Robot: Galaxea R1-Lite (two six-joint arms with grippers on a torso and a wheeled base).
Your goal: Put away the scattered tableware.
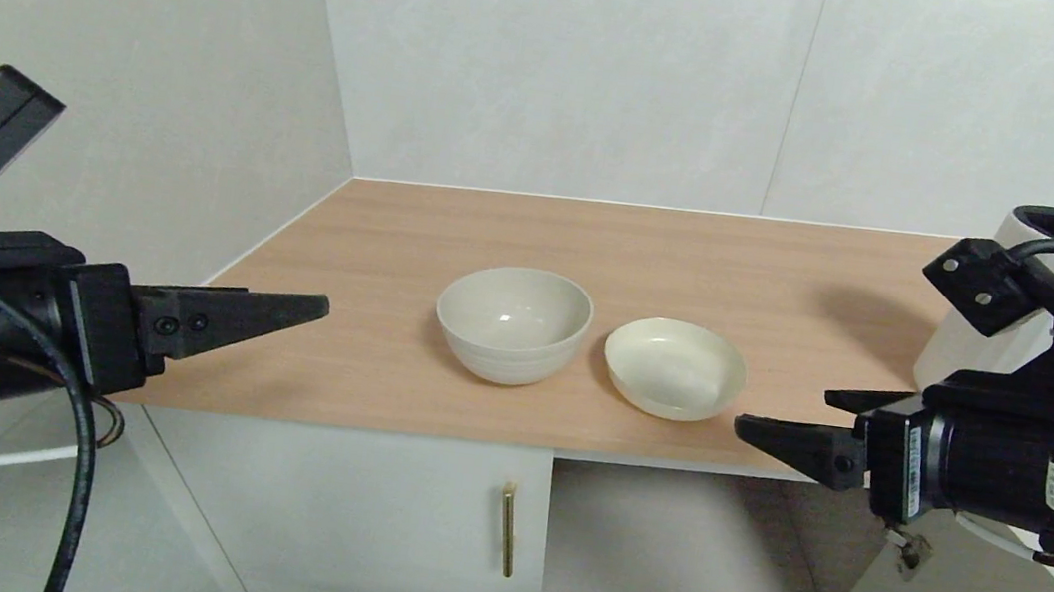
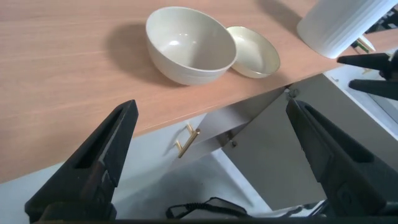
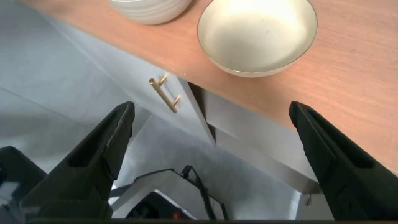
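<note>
The left gripper [image 2: 209,111] hangs before the counter [image 1: 372,247], left of the bowls, spread wide and holding nothing. Near the front edge a deep bowl [image 1: 513,323] stands mouth up. Just right of it is a shallow bowl [image 1: 674,367], also mouth up. Both are round, with no long axis. The right gripper [image 3: 211,109] hovers right of them, wide apart and empty.

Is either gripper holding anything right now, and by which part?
Nothing is held. Left gripper and right gripper are both open and empty; the deep bowl and the shallow bowl sit untouched on the countertop.
</note>
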